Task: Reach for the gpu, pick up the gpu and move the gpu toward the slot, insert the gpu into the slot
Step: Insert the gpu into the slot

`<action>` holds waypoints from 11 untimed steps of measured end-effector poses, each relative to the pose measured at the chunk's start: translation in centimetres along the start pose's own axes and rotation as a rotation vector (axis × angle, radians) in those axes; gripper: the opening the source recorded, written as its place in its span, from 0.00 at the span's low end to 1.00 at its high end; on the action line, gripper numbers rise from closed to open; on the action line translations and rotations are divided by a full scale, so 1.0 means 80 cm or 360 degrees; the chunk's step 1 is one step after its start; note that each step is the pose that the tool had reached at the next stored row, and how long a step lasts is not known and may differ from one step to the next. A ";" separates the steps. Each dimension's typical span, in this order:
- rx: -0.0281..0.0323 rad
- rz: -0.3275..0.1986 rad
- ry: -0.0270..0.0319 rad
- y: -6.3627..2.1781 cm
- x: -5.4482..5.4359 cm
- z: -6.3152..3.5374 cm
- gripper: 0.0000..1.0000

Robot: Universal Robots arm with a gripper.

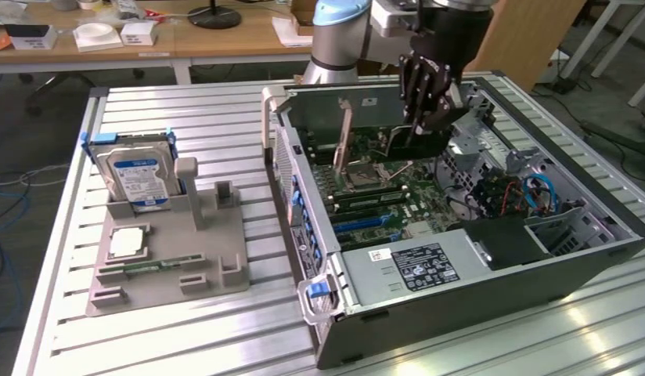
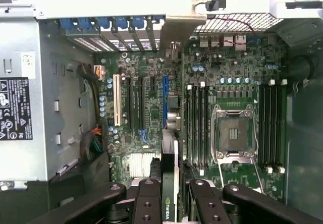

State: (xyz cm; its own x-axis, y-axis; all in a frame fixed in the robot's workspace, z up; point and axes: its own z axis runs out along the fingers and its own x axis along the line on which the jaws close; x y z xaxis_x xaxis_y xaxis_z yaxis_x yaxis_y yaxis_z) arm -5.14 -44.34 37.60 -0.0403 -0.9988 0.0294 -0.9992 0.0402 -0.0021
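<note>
**Status: transport stage, insertion outstanding.**

1. Gripper state. The gripper (image 1: 427, 124) is partly closed, its fingers (image 2: 147, 200) clamped on either side of the gpu (image 1: 419, 146).
2. Position of the gpu. The card hangs on edge below the gripper, inside the open case (image 1: 459, 301) and above the motherboard (image 1: 390, 192). In the wrist view it appears edge-on between the fingers, running out over the expansion slots and close beside the blue slot (image 2: 164, 100) (whether it is exactly in line with it cannot be told).
3. Completed steps. Reach and pick-up are done, and the card has been carried into the case. The fixture (image 1: 166, 270) at the exterior view's left holds the hard drive (image 1: 140, 176) but no gpu.
4. Remaining steps. In the exterior view the lower edge of the card seems to hang clear of the board, so seating appears not yet done. Insertion into the slot is judged to be what is left.
</note>
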 end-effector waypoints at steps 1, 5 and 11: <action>-0.00002 0.0000 0.00003 0.003 0.000 0.002 0.26; 0.00000 -0.0002 0.00005 0.009 0.000 0.011 0.26; 0.00042 -0.0011 0.00015 0.011 -0.001 0.025 0.26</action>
State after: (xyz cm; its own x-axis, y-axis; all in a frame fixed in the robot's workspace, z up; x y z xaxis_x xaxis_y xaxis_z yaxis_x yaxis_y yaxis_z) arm -6.01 -44.30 35.62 -0.0333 -0.9990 0.0303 -0.9994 0.0332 -0.0045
